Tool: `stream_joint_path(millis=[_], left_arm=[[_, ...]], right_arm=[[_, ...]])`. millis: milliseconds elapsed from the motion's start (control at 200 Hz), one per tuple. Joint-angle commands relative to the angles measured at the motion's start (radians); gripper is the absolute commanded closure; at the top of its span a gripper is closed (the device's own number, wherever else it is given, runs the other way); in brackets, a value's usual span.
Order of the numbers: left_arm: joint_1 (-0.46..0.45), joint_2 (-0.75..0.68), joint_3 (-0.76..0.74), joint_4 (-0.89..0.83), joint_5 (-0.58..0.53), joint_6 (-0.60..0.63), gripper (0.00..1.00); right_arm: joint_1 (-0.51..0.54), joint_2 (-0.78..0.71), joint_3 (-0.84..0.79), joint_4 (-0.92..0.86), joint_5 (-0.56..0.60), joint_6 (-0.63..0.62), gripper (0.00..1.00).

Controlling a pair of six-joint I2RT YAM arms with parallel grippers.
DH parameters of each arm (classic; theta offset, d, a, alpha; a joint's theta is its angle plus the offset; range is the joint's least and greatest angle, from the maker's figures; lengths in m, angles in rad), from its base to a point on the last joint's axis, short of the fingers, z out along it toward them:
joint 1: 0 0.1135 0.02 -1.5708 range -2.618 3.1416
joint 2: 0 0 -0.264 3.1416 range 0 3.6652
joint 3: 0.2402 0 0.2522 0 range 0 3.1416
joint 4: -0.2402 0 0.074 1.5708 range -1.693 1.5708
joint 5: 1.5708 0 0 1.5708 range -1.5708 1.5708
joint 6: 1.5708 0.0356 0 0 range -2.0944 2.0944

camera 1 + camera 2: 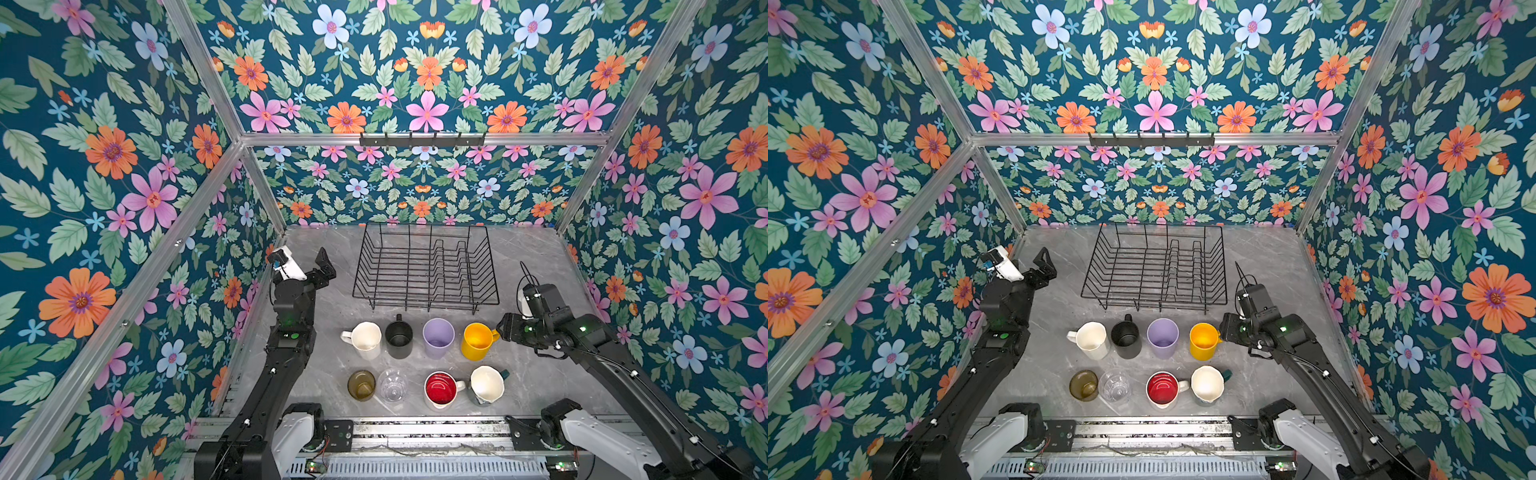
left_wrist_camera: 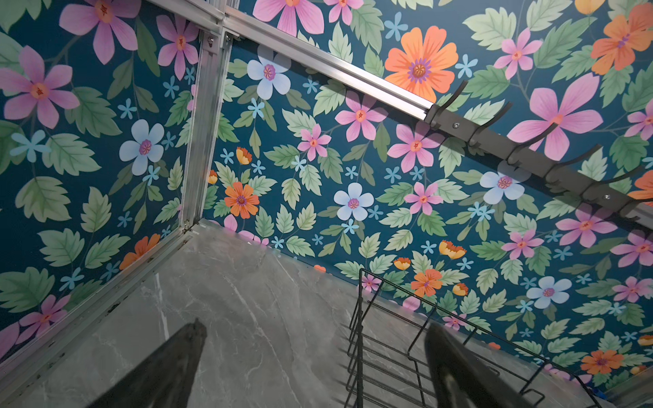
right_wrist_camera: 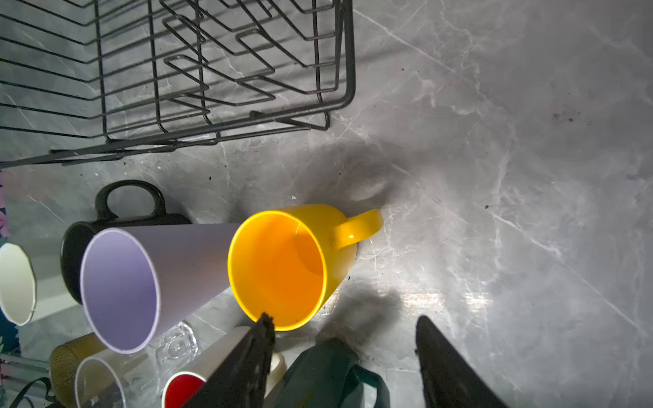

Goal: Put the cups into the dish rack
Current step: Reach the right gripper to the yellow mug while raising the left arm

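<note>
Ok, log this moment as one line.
right gripper: open, by yellow mug | left gripper: open, idle | dish rack: empty

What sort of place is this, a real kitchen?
Probably a robot test cell staged as a kitchen counter: floral panels on an aluminium frame box in a marble-look table, a left arm and a right arm are mounted at its front, and a dish rack stands beyond a yellow mug.

No legible text, label, brand, number or sign in any view.
</note>
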Motion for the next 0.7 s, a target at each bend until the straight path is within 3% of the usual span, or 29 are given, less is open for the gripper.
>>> stream_joint_path(millis=[0, 215, 540, 700], left_arm=[[0.001, 0.009, 0.009, 0.005, 0.039, -0.014, 0.0], [0.001, 0.015, 0.0, 0.021, 0.068, -0.028, 0.0], [0.001, 0.008, -0.004, 0.009, 0.095, -0.031, 0.0], [0.001, 0.004, -0.012, 0.012, 0.098, -0.036, 0.0]], right_arm=[[0.04, 0.033, -0.003, -0.004, 0.057, 0.07, 0.38], [0.098, 0.111, -0.044, 0.1, 0.09, 0.15, 0.42], [0.102, 0.261, -0.081, 0.218, 0.093, 0.187, 0.48], [0.109, 0.3, -0.096, 0.246, 0.114, 0.204, 0.56]])
